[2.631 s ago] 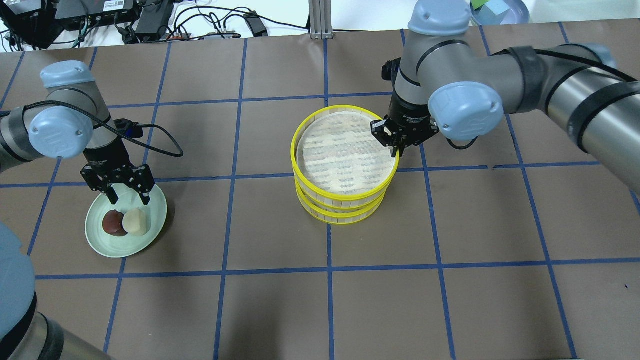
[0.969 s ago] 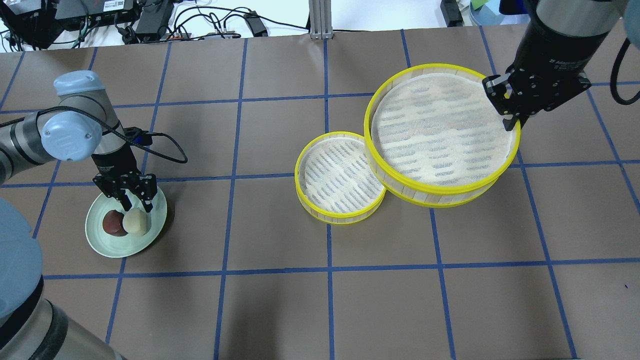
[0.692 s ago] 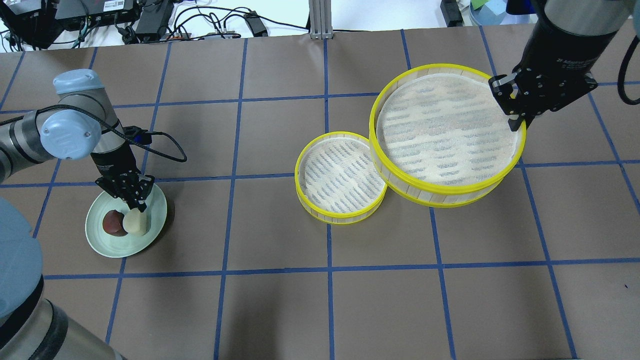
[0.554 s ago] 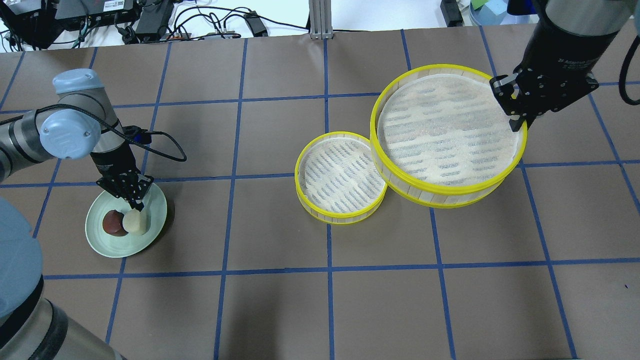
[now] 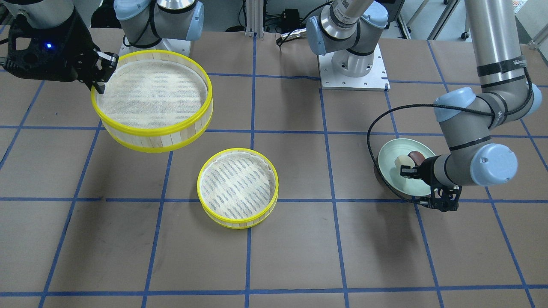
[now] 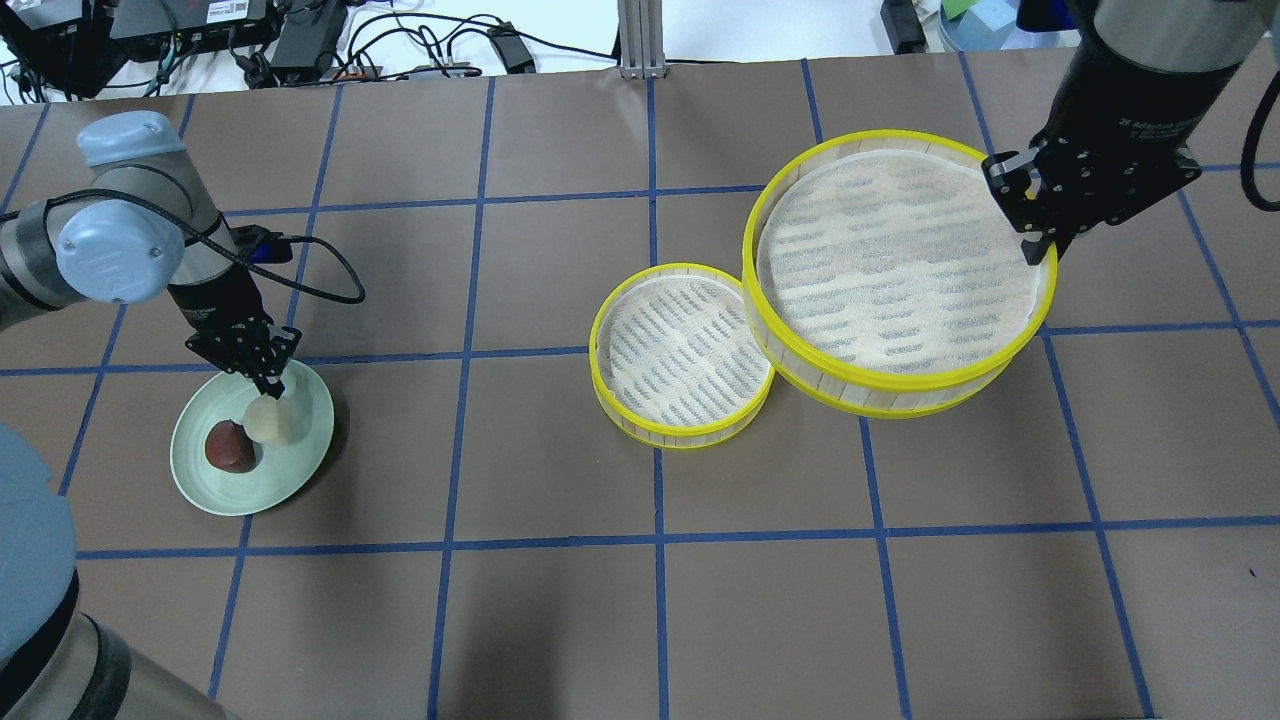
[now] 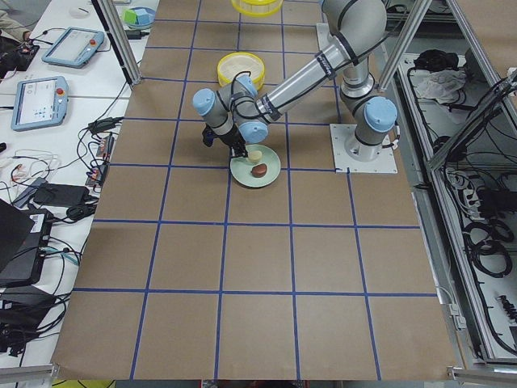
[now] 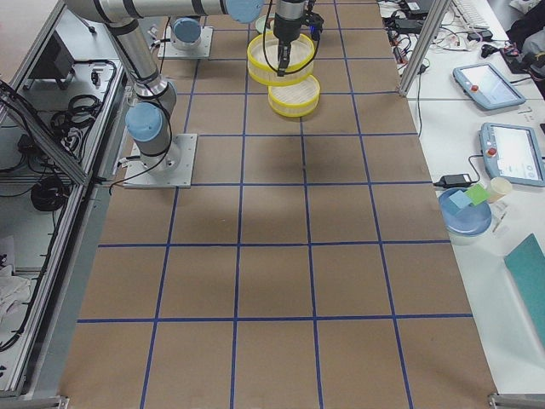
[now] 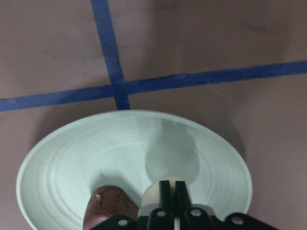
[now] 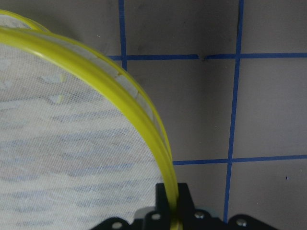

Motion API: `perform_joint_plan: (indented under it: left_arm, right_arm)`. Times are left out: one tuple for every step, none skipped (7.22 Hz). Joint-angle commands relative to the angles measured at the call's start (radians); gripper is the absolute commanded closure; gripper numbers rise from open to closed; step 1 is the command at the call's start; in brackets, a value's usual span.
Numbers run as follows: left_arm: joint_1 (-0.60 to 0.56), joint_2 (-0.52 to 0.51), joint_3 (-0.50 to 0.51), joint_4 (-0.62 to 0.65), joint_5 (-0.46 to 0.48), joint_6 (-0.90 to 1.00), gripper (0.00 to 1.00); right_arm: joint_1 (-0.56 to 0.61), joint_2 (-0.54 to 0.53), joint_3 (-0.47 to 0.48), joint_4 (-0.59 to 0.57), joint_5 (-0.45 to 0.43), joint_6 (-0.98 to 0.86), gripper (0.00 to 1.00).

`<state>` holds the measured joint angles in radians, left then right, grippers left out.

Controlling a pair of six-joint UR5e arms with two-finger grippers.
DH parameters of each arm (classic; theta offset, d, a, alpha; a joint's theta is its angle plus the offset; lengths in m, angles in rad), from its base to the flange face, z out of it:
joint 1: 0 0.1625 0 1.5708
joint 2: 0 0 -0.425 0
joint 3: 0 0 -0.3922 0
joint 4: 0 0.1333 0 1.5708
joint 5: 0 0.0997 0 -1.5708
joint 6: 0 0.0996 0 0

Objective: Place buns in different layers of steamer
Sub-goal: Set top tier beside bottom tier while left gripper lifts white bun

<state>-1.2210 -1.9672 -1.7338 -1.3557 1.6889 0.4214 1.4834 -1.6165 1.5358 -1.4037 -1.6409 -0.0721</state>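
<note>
- two steamer layers stand apart. the lower layer (image 6: 683, 350) sits on the table (image 6: 560, 620) with its liner bare. the upper layer (image 6: 900, 265) hangs in the air on the robot's right, its edge overlapping the lower one from overhead.
- the right gripper (image 6: 1040, 232) is clamped over the upper layer's yellow rim.
- the left gripper (image 6: 264, 385) is clenched on the cream bun (image 6: 268, 420). going by the shadow in the wrist view, the bun looks raised just off the green plate (image 6: 290, 470).
- the brown bun (image 6: 228, 447) lies on the plate, just beside the cream one.
- the step in hand appears to be carrying the first bun to the uncovered lower layer.
- the next move calls for a level carry across the table, a gentle set-down on the liner, then a release. the upper layer has to be held clear meanwhile.
</note>
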Motion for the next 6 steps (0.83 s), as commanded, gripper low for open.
perform_joint_plan:
  left_arm:
    - [-0.008, 0.046, 0.043, 0.000, -0.105, -0.038, 1.00]
    - [-0.026, 0.066, 0.048, 0.001, -0.201, -0.130, 1.00]
    - [-0.060, 0.088, 0.071, -0.002, -0.275, -0.139, 1.00]
    - [-0.104, 0.097, 0.082, 0.001, -0.347, -0.160, 1.00]
    - [-0.147, 0.105, 0.083, 0.015, -0.445, -0.241, 1.00]
    - [-0.204, 0.117, 0.083, 0.032, -0.519, -0.339, 1.00]
  right_arm:
    - [0.000, 0.000, 0.001, 0.000, 0.001, 0.000, 0.95]
    - [0.000, 0.000, 0.000, 0.000, 0.000, 0.000, 0.95]
    - [0.000, 0.000, 0.001, 0.000, 0.000, 0.000, 0.94]
    - [0.000, 0.000, 0.001, -0.001, 0.000, 0.000, 0.94]
    - [0.000, 0.000, 0.000, -0.003, 0.000, 0.000, 0.94]
    - [0.000, 0.000, 0.001, -0.003, 0.000, 0.000, 0.94]
